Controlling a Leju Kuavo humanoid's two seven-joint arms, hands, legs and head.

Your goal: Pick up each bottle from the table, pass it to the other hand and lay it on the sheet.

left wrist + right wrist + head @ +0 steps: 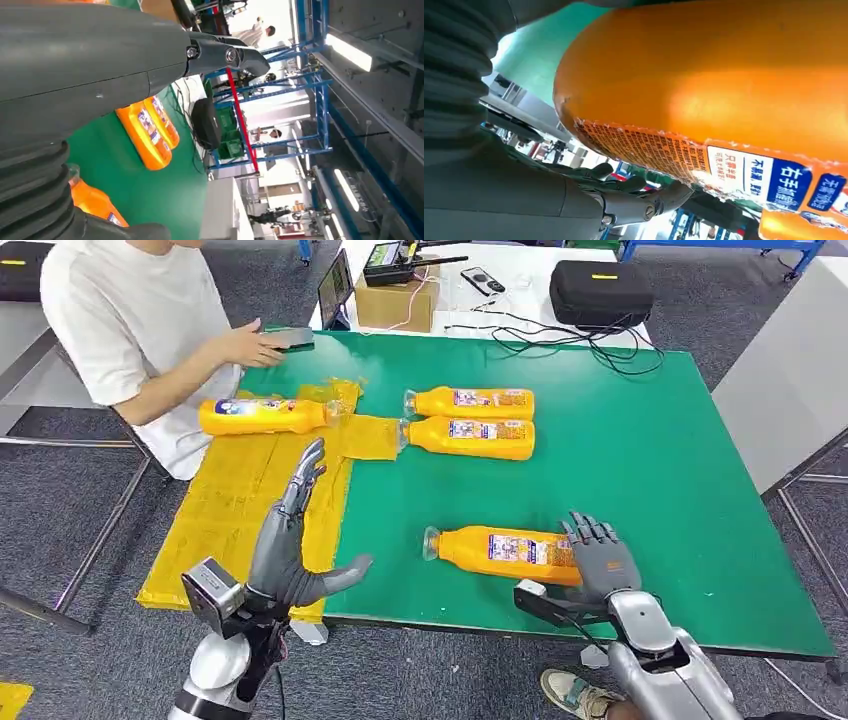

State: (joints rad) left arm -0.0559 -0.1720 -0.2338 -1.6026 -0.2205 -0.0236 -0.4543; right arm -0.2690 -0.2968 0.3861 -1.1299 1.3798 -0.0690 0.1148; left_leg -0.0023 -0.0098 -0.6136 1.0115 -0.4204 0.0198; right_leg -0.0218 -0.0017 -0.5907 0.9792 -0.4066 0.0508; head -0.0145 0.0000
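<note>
At lower right, the right hand (pixel 601 558) touches the nearest bottle's (pixel 500 552) base, grip unclear; at lower left, the left hand (pixel 295 540) is spread and holds nothing, above the yellow sheet (pixel 235 490)

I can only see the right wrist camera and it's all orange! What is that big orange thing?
Observer: It's an orange bottle lying on its side near the front edge of the green table. The right hand is at its bottom end.
Child: Where's the other hand?
Observer: The left hand is raised over the yellow sheet, fingers apart, holding nothing.
Child: Are any bottles on the sheet already?
Observer: Yes, a second bottle lies on it, close to a seated person. A pair of bottles lies side by side further back on the table.
</note>
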